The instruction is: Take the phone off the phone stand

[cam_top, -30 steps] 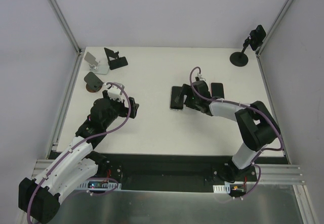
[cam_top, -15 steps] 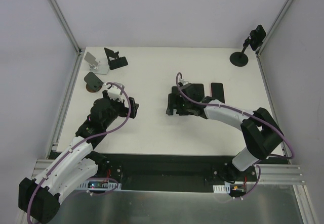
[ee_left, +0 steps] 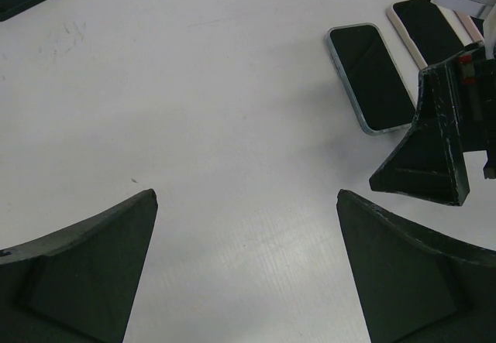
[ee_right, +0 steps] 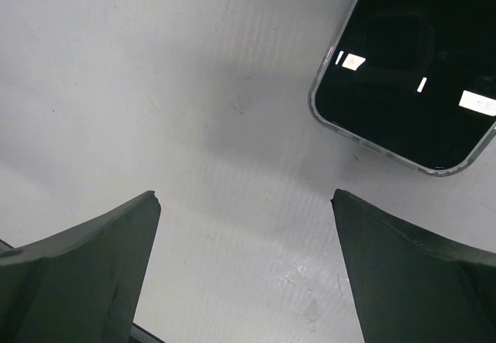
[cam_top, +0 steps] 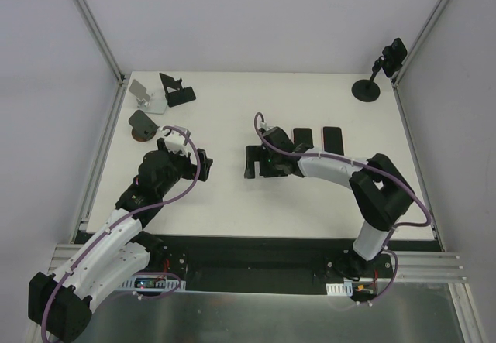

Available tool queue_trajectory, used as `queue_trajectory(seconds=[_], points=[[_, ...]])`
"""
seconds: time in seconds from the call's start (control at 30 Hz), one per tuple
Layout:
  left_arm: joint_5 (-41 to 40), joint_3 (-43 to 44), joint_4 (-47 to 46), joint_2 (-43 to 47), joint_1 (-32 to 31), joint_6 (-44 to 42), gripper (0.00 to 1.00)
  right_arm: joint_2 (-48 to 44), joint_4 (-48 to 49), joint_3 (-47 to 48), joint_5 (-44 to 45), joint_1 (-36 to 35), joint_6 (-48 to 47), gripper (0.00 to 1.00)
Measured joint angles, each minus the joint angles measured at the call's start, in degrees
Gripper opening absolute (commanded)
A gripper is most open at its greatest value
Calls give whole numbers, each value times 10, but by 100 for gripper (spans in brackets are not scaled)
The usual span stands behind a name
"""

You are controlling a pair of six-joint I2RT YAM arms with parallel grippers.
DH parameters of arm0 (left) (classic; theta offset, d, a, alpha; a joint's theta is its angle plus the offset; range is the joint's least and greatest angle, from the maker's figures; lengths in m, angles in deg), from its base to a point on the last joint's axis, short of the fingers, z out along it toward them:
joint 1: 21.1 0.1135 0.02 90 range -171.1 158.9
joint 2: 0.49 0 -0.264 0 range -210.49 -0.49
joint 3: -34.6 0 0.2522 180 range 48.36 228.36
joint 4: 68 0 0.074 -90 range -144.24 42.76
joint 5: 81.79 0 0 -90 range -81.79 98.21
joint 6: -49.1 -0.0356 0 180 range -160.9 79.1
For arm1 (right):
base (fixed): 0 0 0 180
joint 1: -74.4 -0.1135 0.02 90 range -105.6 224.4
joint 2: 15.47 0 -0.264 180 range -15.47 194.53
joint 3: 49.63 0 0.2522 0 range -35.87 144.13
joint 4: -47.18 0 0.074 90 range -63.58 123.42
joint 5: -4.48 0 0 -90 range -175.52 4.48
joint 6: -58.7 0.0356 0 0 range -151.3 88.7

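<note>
Two robot arms hover over a white surface [cam_top: 232, 111], both sets of jaws spread wide and pinching nothing. The right gripper [cam_top: 249, 162] reaches left to the middle of the surface, with only bare surface between its fingers. Its wrist camera shows a clear-cased phone [ee_right: 411, 72] lying flat, screen up, just beyond the fingers and touching neither. In the overhead view a second phone [cam_top: 302, 137] and a third phone [cam_top: 332, 137] lie flat side by side, just past the right arm's wrist. The left gripper [cam_top: 206, 165] sits near the right one but apart from it, and points toward it.

At the far-left corner, well apart from the phones, stand a white stand [cam_top: 144, 94], a black stand [cam_top: 177, 89] and a round stand [cam_top: 140, 124]. At the far-right corner a round-based stand [cam_top: 366, 89] carries a dark device [cam_top: 395, 55]. Whether that device is a phone cannot be told from this view.
</note>
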Motion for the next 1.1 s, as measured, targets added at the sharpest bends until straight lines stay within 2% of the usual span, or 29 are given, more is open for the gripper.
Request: queue_trajectory(seconds=[0.53,1.1], points=[[-10,0,0,2,0,0,99,19,-4,11,43,20,-25,96],[-10,0,0,2,0,-1,99,28,-4,14,45,33,-39,96]])
